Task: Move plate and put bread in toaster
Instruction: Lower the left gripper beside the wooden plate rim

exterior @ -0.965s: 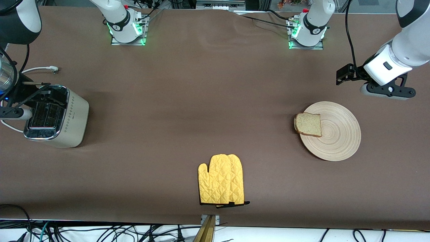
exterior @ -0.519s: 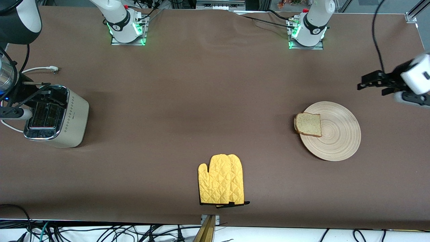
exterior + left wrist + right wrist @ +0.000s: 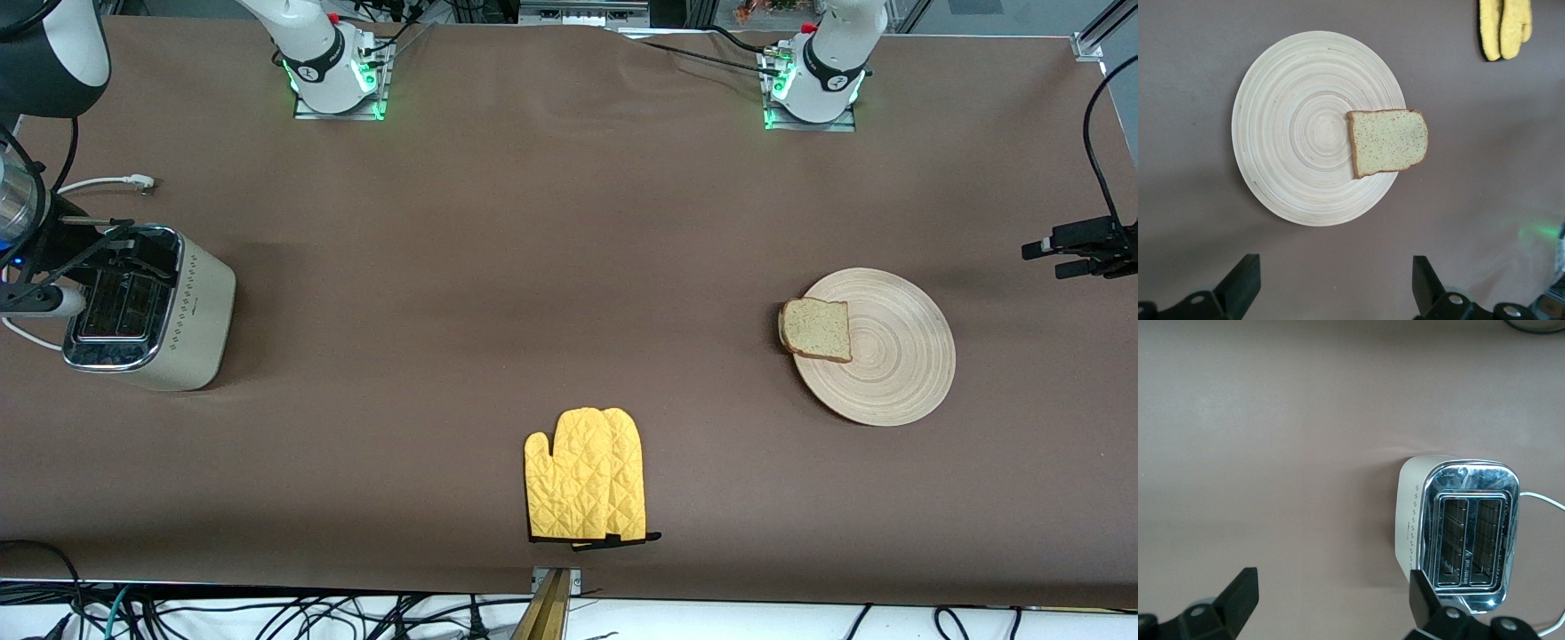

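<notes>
The pale wood plate (image 3: 889, 356) lies toward the left arm's end of the table. The bread (image 3: 816, 329) lies on its rim on the side toward the toaster and overhangs the edge. Both show in the left wrist view, the plate (image 3: 1291, 133) and the bread (image 3: 1388, 141). My left gripper (image 3: 1062, 256) is open and empty over bare cloth beside the plate; its open fingers show in its wrist view (image 3: 1336, 293). The cream toaster (image 3: 147, 307) stands at the right arm's end, slots empty (image 3: 1465, 527). My right gripper (image 3: 98, 249) is open and empty over the toaster's end (image 3: 1331, 600).
A yellow oven mitt (image 3: 585, 476) lies near the table's front edge at mid-table and also shows in the left wrist view (image 3: 1505, 27). The toaster's white cord (image 3: 102, 184) trails toward the right arm's base. Brown cloth (image 3: 533, 267) covers the table.
My left gripper has moved away from the plate toward the left arm's end of the table, nearly out of the front view. The right arm, plate and bread have not moved.
</notes>
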